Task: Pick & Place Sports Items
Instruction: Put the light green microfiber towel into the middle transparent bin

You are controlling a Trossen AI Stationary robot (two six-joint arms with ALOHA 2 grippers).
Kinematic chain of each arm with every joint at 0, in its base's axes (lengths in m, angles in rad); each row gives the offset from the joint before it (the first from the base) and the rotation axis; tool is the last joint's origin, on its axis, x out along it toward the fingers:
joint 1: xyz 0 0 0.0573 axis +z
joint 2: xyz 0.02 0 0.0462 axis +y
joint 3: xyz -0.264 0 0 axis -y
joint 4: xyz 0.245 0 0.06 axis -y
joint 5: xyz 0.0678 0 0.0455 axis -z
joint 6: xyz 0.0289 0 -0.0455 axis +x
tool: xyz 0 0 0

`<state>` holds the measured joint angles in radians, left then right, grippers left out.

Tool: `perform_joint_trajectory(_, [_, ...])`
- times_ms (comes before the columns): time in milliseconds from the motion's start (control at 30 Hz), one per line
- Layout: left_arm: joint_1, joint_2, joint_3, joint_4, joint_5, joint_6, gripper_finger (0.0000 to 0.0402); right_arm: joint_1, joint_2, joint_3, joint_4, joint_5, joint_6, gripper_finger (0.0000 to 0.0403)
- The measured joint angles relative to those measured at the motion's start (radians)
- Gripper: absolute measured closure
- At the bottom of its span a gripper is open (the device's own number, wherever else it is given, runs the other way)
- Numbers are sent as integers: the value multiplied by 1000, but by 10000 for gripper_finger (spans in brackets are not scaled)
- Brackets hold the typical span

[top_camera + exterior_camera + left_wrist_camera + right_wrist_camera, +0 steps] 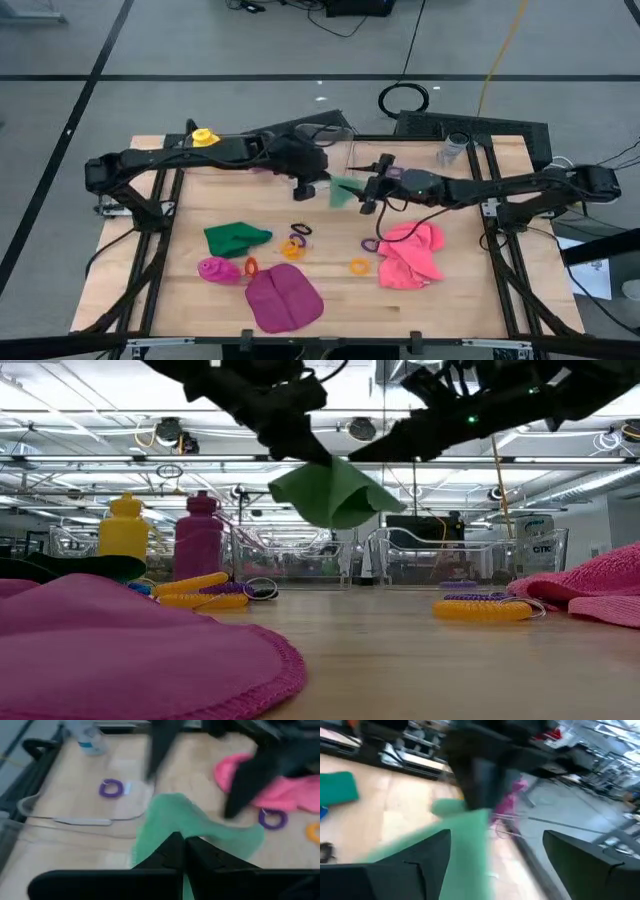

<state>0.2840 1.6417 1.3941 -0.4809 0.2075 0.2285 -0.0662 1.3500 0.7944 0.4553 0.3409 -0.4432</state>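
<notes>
**Cloth handover above mid-table: left jaws clenched, right jaws spread**

Nearest the low camera lies a flat magenta cloth with a stitched hem (130, 650), resting on the wooden table (450, 300). Reading left to right across the overhead view: a yellow plastic bottle (204, 137) stands at the far left edge; a second, folded dark-green cloth (234, 238) and a magenta bottle lying on its side (217, 269) sit left of centre; small coloured rings (293, 246) are scattered mid-table; a crumpled pink cloth (410, 254) lies to the right.

The left gripper (304, 187) is clenched on the upper edge of a soft light-green cloth (347, 192), which hangs clear of the table directly beneath and just rightward of those jaws. The right gripper (369, 199) stands released, its fingers (412, 865) spread wide, with the cloth's free edge at or between them; contact cannot be confirmed.

The cloth's long axis runs roughly between the two grippers, drooping to a point below. The right arm appears positioned to receive it, should a transfer be intended.
</notes>
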Motion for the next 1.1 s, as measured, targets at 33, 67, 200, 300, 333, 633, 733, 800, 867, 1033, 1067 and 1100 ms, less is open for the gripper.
perform_joint_trajectory(33, [0, 0, 0, -10, 2, 17, 401, 0, -12, 0, -23, -1, -3, 165])
perform_joint_trajectory(67, [0, 0, 0, -18, 3, 32, 402, 0, -25, 0, -47, -2, -3, 165])
perform_joint_trajectory(200, [-6, 0, 0, -35, 14, 99, 401, 1, -85, 0, -146, -27, 15, 165])
perform_joint_trajectory(300, [-10, 0, 0, -33, 87, 161, 401, -5, -107, 0, -214, -132, 51, 165])
perform_joint_trajectory(333, [-13, 0, 0, -27, 111, 178, 401, -8, -108, 0, -222, -176, 59, 165])
perform_joint_trajectory(633, [-55, 0, 0, 65, 155, 244, 401, -61, -80, 0, -216, -336, 104, 165])
perform_joint_trajectory(733, [-63, 0, 0, 92, 155, 249, 402, -81, -59, 1, -205, -372, 122, 165])
perform_joint_trajectory(800, [-64, 0, 0, 105, 155, 247, 401, -93, -57, 1, -205, -372, 125, 165])
perform_joint_trajectory(867, [-64, 0, 0, 117, 155, 241, 401, -101, -58, 1, -198, -371, 125, 165])
perform_joint_trajectory(1033, [-64, 0, 0, 139, 155, 232, 402, -103, -57, 1, -197, -392, 128, 165])
perform_joint_trajectory(1067, [-64, 0, 0, 143, 155, 226, 401, -103, -57, 1, -197, -411, 132, 165])
perform_joint_trajectory(1100, [-64, 0, 0, 150, 155, 218, 402, -103, -57, 1, -197, -436, 136, 165])
